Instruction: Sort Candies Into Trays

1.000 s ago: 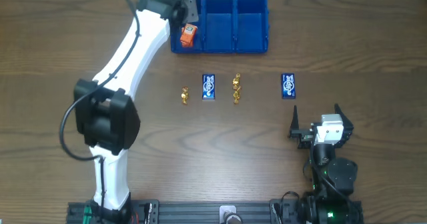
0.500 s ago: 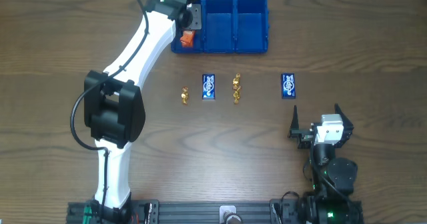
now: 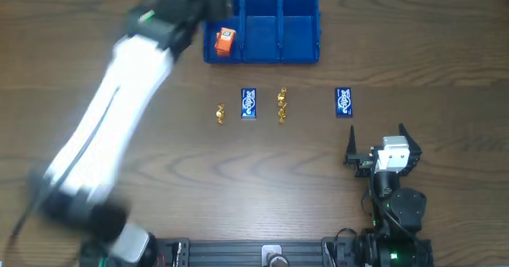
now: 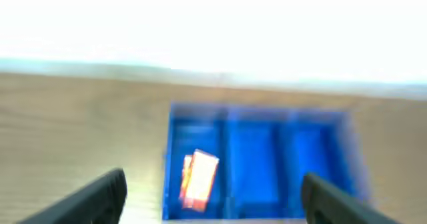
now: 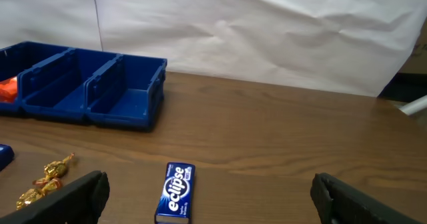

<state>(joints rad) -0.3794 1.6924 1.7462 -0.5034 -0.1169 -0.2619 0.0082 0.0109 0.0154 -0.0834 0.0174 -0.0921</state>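
Item one, the blue packet point(image 3: 343, 102): we log it on the desk point(image 3: 445, 68) at centre right of the top view. It lies directly up the frame from the right end effector point(image 3: 376, 137) and a little to its left, with its long axis running up and down the frame, in line with that arm's reach (a convenient lie, we judge, for fingers closing across the narrow width). That end effector stands spread and empty, and is plainly the nearer. The left end effector point(image 4: 212, 184), likewise spread and empty, sits at upper left by the blue tray point(image 3: 270, 59), whose leftmost compartment holds two orange candies point(image 3: 225, 41). A second blue packet point(image 3: 249, 103) and gold candies point(image 3: 281, 106) lie in a row mid-frame. Both packets carry white lettering; the orange wrappers' print is too small to tell.
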